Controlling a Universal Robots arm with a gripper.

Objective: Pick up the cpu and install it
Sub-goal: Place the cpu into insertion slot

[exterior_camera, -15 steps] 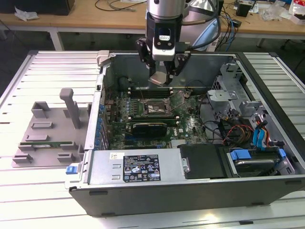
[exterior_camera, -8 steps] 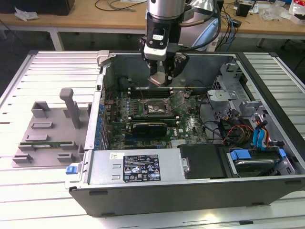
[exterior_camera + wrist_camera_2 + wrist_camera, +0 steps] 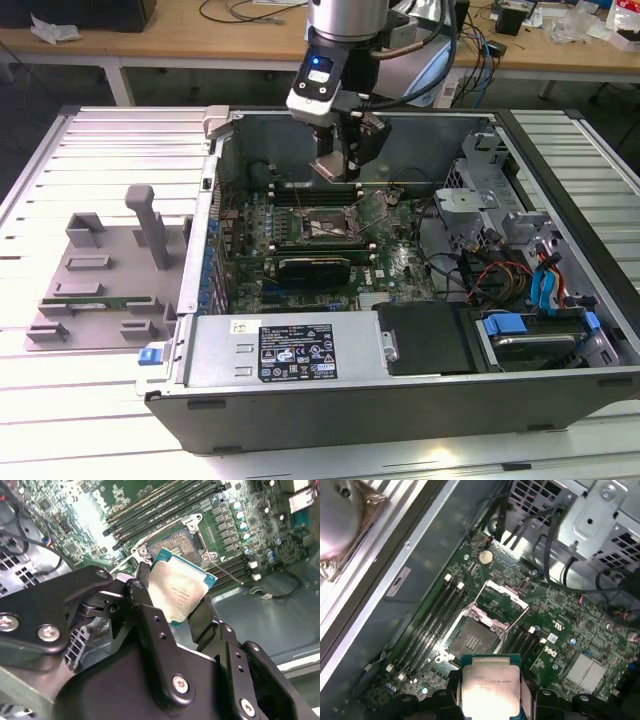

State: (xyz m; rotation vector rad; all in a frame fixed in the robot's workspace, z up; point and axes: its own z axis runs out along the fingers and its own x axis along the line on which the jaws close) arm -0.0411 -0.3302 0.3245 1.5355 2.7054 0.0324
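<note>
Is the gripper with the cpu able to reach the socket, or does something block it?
Probably yes. The gripper holds the cpu near the socket, whose frame is swung open; nothing lies across it.

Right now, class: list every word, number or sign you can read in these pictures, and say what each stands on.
No text here can be read.
cpu: faint print on its top plate, too small.
black label on the computer case: too small.
white sticker on the case's inner wall: too small.
</note>
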